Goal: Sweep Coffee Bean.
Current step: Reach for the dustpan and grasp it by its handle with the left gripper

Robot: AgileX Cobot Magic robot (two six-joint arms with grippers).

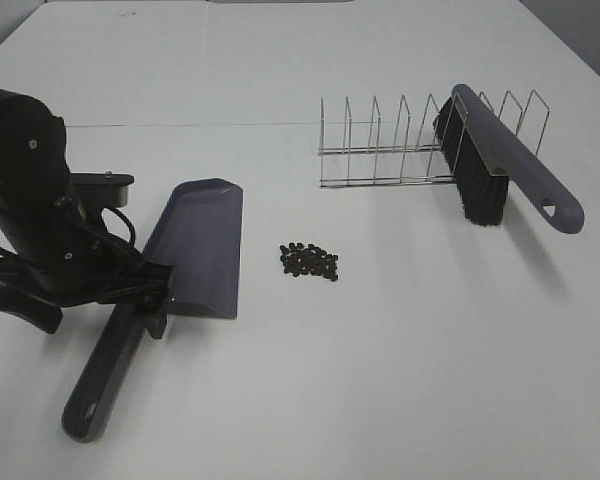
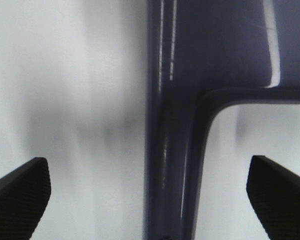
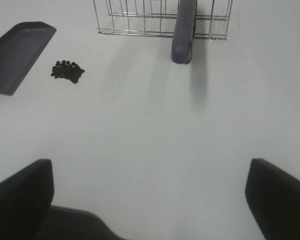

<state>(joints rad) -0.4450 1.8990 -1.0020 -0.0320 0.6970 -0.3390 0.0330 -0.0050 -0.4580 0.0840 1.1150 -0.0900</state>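
Left claw (image 2: pixel 150 196) spread astride the blurred dustpan handle (image 2: pixel 171 150); right claw (image 3: pixel 150 197) spread too (both partly cropped).

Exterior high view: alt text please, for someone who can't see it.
A small pile of coffee beans lies on a white table beside a grey dustpan, whose handle the open left pincer straddles. The brush leans on a wire rack.

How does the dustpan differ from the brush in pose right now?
The dustpan lies flat on the table; the brush leans in the wire rack. The dustpan's handle sits inside the open left hand; no hand is near the brush. Both are dark grey.
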